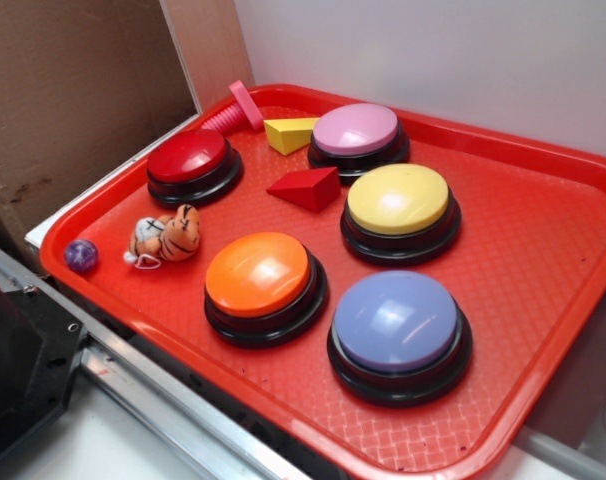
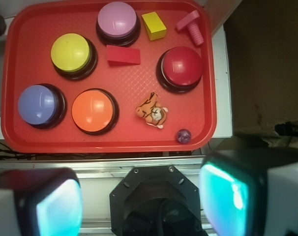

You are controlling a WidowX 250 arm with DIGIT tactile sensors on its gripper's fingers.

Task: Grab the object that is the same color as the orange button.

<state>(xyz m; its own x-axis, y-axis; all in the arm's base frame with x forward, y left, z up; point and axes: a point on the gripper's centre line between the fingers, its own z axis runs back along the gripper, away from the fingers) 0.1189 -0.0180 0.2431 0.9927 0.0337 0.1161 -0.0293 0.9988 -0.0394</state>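
A small plush tiger point(image 1: 168, 237) point(image 2: 152, 111), orange with black stripes, lies on the red tray point(image 1: 543, 250) point(image 2: 36, 142) near its left edge in the exterior view. The orange button point(image 1: 259, 275) point(image 2: 93, 110), a glossy dome on a black base, sits to the tiger's right at the tray's front. My gripper point(image 2: 141, 204) is open, high above and back from the tray, over the robot's black base, with nothing between its fingers point(image 2: 225, 194). The gripper does not show in the exterior view.
On the tray also stand a red button point(image 1: 190, 160), a yellow button point(image 1: 398, 203), a pink button point(image 1: 356, 133) and a lilac button point(image 1: 399, 325). A red wedge point(image 1: 308, 188), yellow block point(image 1: 288, 133), pink bolt point(image 1: 233, 112) and purple ball point(image 1: 81, 256) lie there. Cardboard point(image 1: 73, 100) stands left.
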